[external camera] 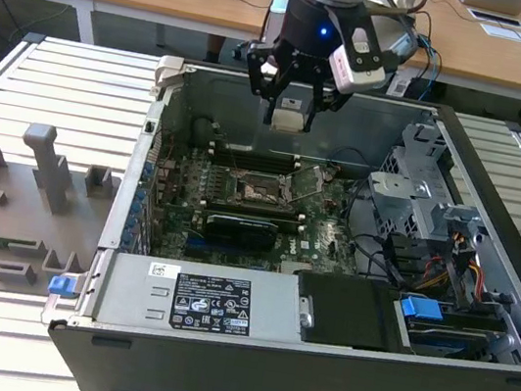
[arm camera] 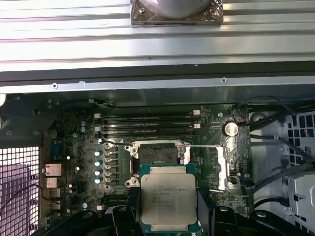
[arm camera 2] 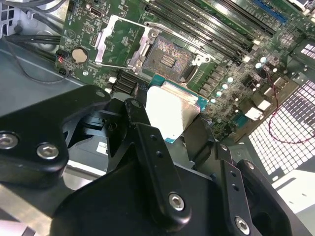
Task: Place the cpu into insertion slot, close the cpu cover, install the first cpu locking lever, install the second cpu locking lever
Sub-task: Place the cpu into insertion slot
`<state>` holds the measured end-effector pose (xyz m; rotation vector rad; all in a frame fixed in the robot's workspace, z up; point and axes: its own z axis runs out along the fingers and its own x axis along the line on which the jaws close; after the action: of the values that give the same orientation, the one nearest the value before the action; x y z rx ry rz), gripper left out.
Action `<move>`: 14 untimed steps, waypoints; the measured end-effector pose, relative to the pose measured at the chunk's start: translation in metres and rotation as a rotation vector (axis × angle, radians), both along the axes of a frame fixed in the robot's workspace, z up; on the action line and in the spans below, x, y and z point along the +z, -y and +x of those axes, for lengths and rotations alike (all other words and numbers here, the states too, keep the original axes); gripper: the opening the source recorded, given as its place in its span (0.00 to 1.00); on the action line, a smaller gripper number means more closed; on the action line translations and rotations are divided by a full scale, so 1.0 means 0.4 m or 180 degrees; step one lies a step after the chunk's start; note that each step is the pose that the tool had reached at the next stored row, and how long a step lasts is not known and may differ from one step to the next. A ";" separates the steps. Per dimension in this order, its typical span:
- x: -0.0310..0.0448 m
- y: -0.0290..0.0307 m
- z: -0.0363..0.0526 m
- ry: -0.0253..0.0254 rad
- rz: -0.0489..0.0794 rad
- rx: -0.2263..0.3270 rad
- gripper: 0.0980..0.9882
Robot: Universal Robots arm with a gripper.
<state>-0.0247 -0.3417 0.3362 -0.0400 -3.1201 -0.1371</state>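
well, at the exterior view's left the grey parts tray (external camera: pixel 22 197) lies idle. mid-frame the gripper (external camera: pixel 291 109) has its jaws clamped on the cpu (external camera: pixel 289 121), held flat high over the computer case (external camera: pixel 213 367), well apart from the insertion slot (external camera: pixel 259 192) below. in the first wrist view the cover (arm camera: pixel 209 167) stands swung open beside the slot. my judgement: keep the cpu level, square it to the slot's edges, lower straight.
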 end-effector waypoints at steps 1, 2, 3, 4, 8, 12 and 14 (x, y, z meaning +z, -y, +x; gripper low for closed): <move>-0.001 0.000 0.000 0.0000 0.0000 0.0000 0.50; -0.002 0.000 0.000 0.0000 0.0000 0.0000 0.50; -0.004 0.000 0.000 0.0000 0.0000 0.0000 0.50; -0.005 0.000 0.000 0.0000 0.0000 0.0000 0.50; -0.010 0.000 0.000 0.0000 0.0000 0.0000 0.50; -0.015 0.000 0.000 0.0000 0.0001 0.0000 0.50; -0.018 0.000 0.000 0.0000 0.0000 0.0000 0.50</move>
<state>-0.0247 -0.3417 0.3290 -0.0400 -3.1202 -0.1373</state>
